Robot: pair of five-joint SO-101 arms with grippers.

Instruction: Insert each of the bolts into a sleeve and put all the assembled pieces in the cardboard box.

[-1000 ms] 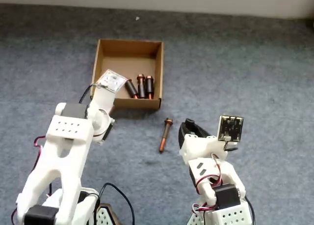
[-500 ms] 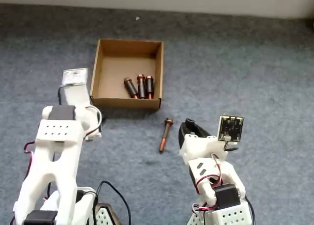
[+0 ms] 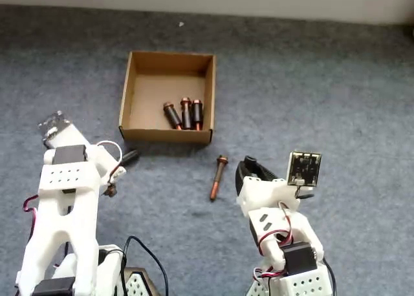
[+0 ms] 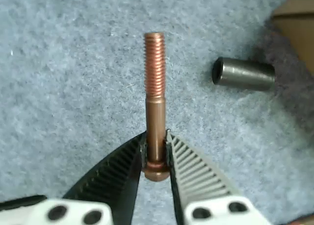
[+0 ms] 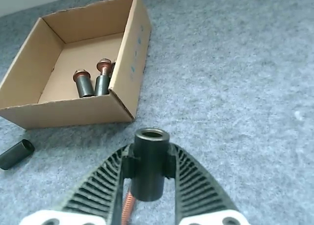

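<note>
The box sits at 11 o'clock on the carpet with three pieces lying in its 5 o'clock corner. The left arm is at its 7 o'clock and the right arm at its 5 o'clock, well apart from each other.

The main risk is probably the mating. The left gripper pinches the held bolt just above its head, so the whole shank and thread stick out free. If the tip meets the bore off-centre, the bolt could pivot between the jaws or slip out. The right gripper is clamped around the held sleeve, which is upright with its bore open. A sideways push from the bolt might tilt it in that grip.

The arms must also close in on each other, so their bodies could collide. The loose bolt lies beneath the right gripper, at 5 o'clock of the box, and a low move could knock it. The loose sleeve is on its side at 7 o'clock of the box, near the wall. It is round and would likely roll if brushed.

A second ago the left arm's wrist hung over the box's 9 o'clock wall. It has since swung out towards 8 o'clock, away from the box. The right arm, pieces and loose bolt have not moved.
</note>
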